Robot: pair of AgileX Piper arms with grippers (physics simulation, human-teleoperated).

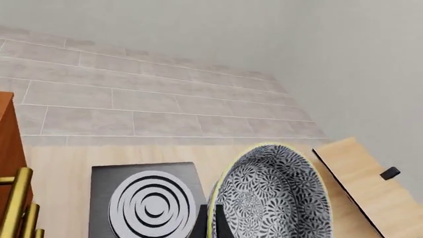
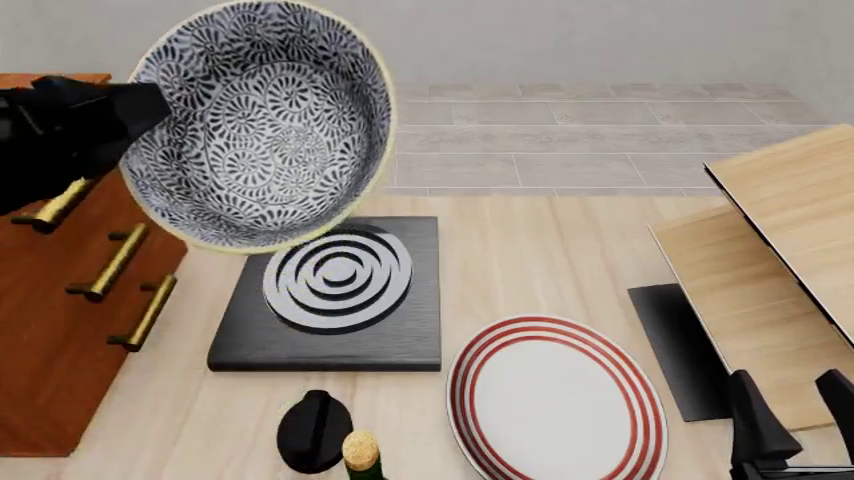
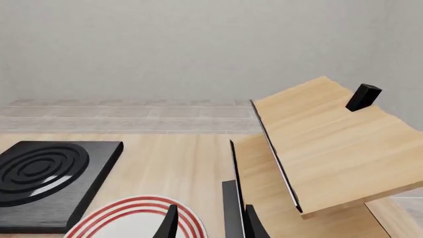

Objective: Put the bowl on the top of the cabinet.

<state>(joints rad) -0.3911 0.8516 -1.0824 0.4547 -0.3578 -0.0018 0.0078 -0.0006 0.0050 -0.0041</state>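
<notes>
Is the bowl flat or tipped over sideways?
Tipped. The bowl hangs in the air in the left end effector, its inside facing the front camera.

Bowl (image 1: 274, 196) tilted, held up beside black ringed hob (image 1: 153, 203); cabinet (image 1: 12, 168) at edge.

A simulated kitchen-like room is showing here: a pale wooden worktop (image 2: 561, 250) is carrying a black square hob with a ringed burner (image 2: 334, 290) and a flat white plate with red rings (image 2: 554, 400), while grey tiled flooring (image 2: 587, 140) is running to plain walls.
</notes>
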